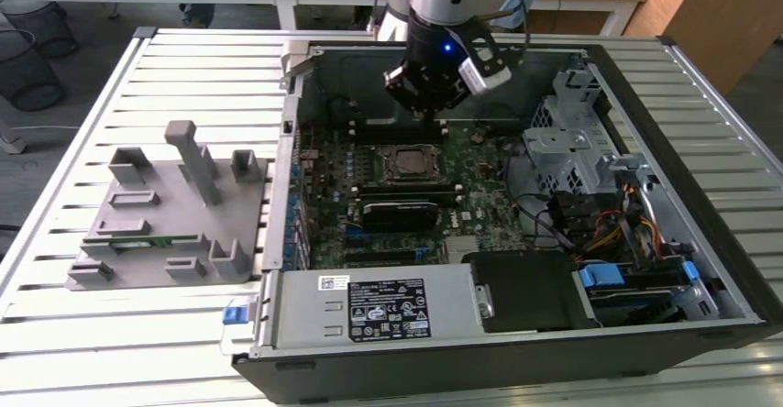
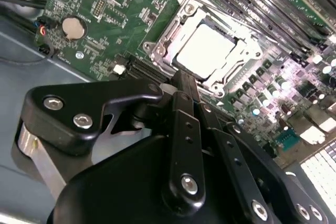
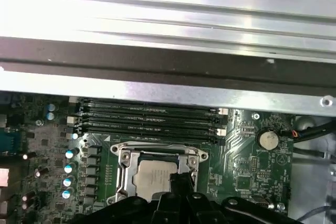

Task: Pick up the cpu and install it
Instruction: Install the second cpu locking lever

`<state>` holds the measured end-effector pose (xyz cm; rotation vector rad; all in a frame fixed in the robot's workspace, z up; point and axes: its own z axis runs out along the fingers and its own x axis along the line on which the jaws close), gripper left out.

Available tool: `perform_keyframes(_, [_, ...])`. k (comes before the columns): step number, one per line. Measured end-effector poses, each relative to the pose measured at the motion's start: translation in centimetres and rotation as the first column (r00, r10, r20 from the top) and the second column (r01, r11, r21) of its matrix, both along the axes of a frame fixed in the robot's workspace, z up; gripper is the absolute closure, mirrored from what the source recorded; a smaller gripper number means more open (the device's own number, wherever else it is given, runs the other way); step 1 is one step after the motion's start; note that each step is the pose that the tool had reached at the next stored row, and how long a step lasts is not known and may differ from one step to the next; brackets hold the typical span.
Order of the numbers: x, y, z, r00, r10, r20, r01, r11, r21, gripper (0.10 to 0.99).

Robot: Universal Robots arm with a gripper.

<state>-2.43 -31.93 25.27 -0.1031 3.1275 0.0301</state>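
The end effector (image 1: 431, 104) is seen in the exterior view poised above the open computer case (image 1: 685, 334), over the far part of the motherboard (image 1: 490, 164). In the second wrist view its fingers (image 2: 185, 88) are drawn together into a narrow tip with no visible gap, and nothing is seen clamped between them; the end effector (image 2: 184, 80) is judged closed and empty. The cpu (image 2: 206, 50) is noted lying flat in the socket frame (image 2: 157, 51), its silver top facing up, square to the frame, with no long axis to speak of. In the first wrist view the cpu (image 3: 152, 177) is found directly beyond the fingertips, partly overlapped by them. In the exterior view the socket (image 1: 410, 161) lies just below and toward the camera from the end effector, apart from it. The cpu is judged already seated; contact with the fingertips cannot be told. The grey fixture tray (image 1: 123, 242) stands well apart on the desk (image 1: 147, 334), at the exterior view's left.
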Motion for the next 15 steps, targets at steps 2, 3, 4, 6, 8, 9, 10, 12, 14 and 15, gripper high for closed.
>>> perform_keyframes(2, [0.00,-0.22,0.00,1.0000,0.000,-0.0001,0.000,1.0000,0.000,0.980])
perform_keyframes(3, [0.00,-0.44,-0.01,1.0000,0.000,-0.0001,0.000,1.0000,0.000,0.980])
perform_keyframes(4, [0.00,-0.68,-0.02,1.0000,0.000,0.0000,0.000,1.0000,0.000,0.980])
perform_keyframes(6, [0.00,-1.37,-0.04,1.0000,0.000,-0.0002,0.000,1.0000,0.000,0.980])
perform_keyframes(8, [0.00,-2.06,-0.08,1.0000,0.000,-0.0008,0.000,1.0000,0.002,0.980])
perform_keyframes(9, [0.00,-2.21,-0.08,1.0000,0.000,-0.0025,0.000,1.0000,0.009,0.980])
perform_keyframes(10, [0.00,-2.30,-0.09,1.0000,0.000,-0.0047,0.000,0.9998,0.021,0.980])
perform_keyframes(12, [0.00,-2.46,-0.08,1.0000,0.000,-0.0096,0.000,0.9989,0.048,0.980])
perform_keyframes(14, [0.00,-2.91,-0.12,0.9999,0.000,-0.0130,0.001,0.9987,0.050,0.980])
perform_keyframes(15, [-0.01,-3.19,-0.14,0.9999,0.000,-0.0140,0.001,0.9987,0.050,0.980])
